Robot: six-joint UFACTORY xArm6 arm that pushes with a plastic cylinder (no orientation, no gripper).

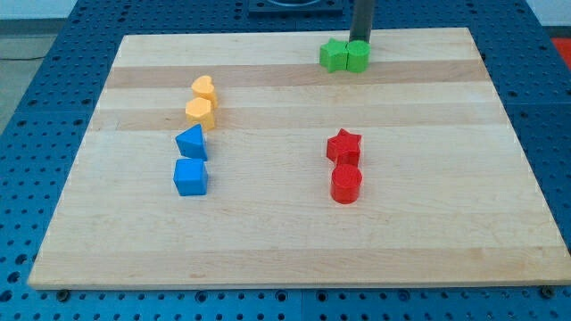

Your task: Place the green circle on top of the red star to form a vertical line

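Note:
The green circle (357, 58) sits near the view's top edge of the wooden board (428, 241), touching a green star (333, 55) on its left. The red star (343, 144) lies lower down, right of the board's middle, roughly below the green pair. A red cylinder (345, 184) touches the red star from below. My tip (359, 42) is right at the top side of the green circle, seemingly touching it. The rod rises out of the view's top.
At the view's left, a yellow heart (203, 87) sits above a yellow hexagon (201, 112). Below them are a blue pointed block (191, 141) and a blue cube (190, 176). A blue perforated table surrounds the board.

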